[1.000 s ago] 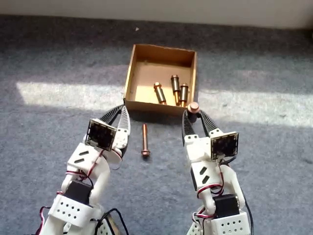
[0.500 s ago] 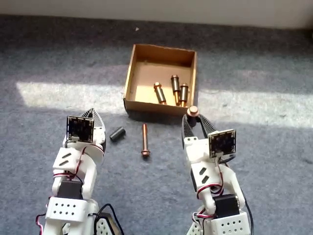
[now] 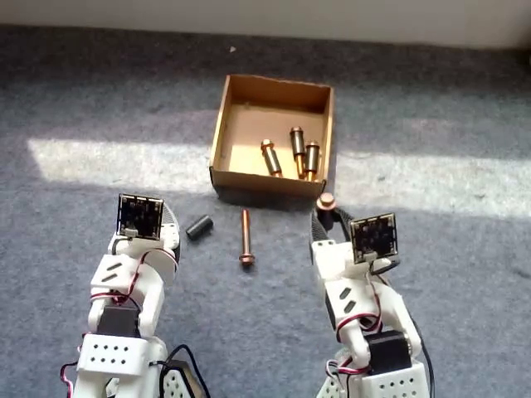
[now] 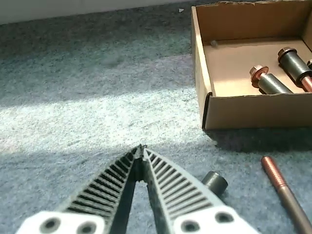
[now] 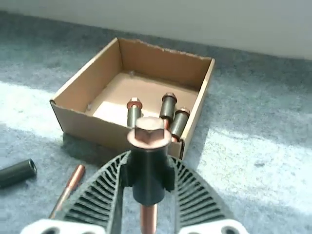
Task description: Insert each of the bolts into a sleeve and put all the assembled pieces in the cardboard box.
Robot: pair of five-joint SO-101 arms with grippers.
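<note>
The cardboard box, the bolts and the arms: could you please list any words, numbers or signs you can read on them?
There are none to read.
The cardboard box is plain brown.
The head of the bolt in the right gripper shows no legible mark.
The camera boards on the wrists are too small to read.

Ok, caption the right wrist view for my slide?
Right hand holds a sleeved bolt near the cardboard box, three assemblies inside.
</note>
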